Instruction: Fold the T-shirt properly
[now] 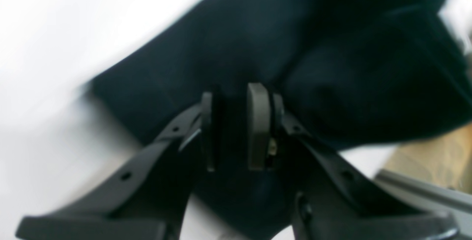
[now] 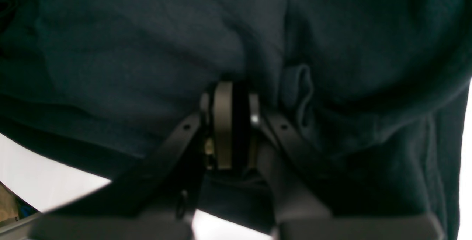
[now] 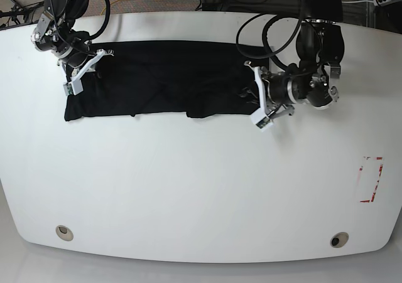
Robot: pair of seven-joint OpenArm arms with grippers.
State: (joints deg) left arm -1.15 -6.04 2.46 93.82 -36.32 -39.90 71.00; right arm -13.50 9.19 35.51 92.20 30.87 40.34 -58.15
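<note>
Left wrist view puts my left pincer square in the middle, its pads drawn close with dark cloth bunched between them, so I judge it clenched on the T-shirt. That picture is smeared, so I cannot make out which edge or corner I have. My right pincer looks much the same in its own view: pads nearly together, a pinch of fabric caught in the narrow gap, with folds and a small puckered ridge just beside it.

Moving outward to the base view, the T-shirt lies on the white table as a long, low band along the far side. My right pincer grips its end on that view's left, my left pincer the end on that view's right.

By my reckoning the shirt is already narrowed lengthwise into a strip, though its near edge looks uneven. What seems left is bringing the ends together crosswise and flattening the stack.
</note>
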